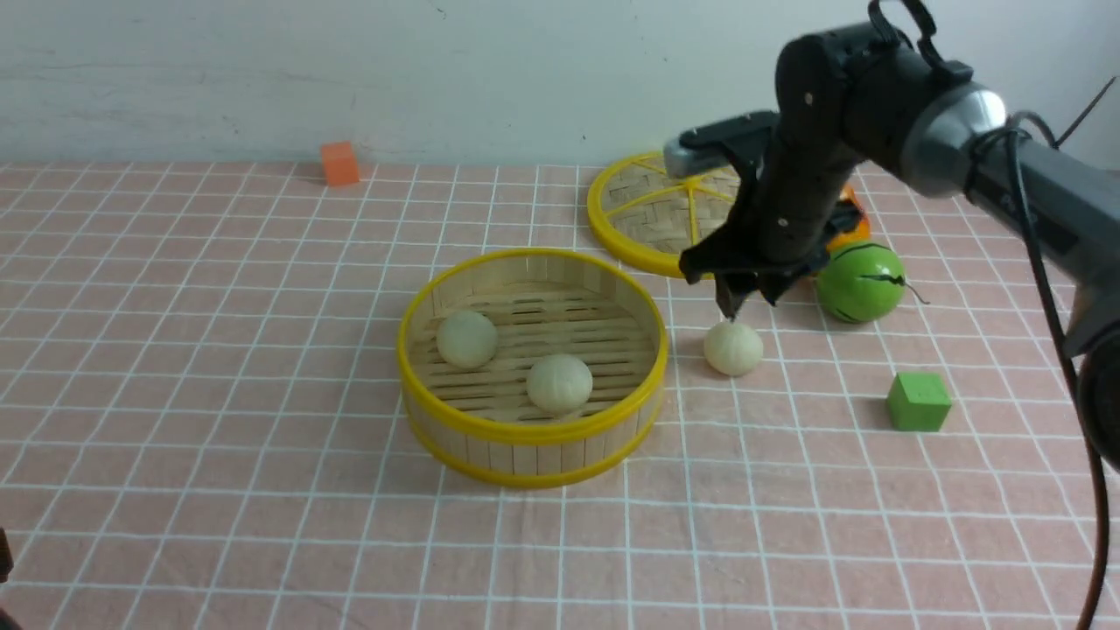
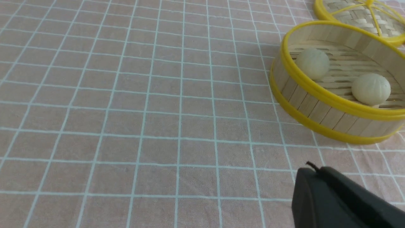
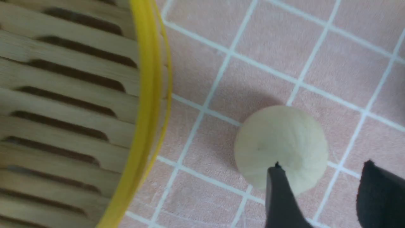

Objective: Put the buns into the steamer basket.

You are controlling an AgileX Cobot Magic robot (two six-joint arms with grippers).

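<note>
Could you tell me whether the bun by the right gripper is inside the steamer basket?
Out: the bun rests on the tablecloth beside the steamer basket, apart from its rim.

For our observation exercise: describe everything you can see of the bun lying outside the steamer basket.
The bun is a round, cream-white ball, dough-like, with faint pleats. It rests on the pink checked cloth, to the right of the steamer basket and apart from it. The right tool hangs open just above it; whether they touch cannot be told.
</note>
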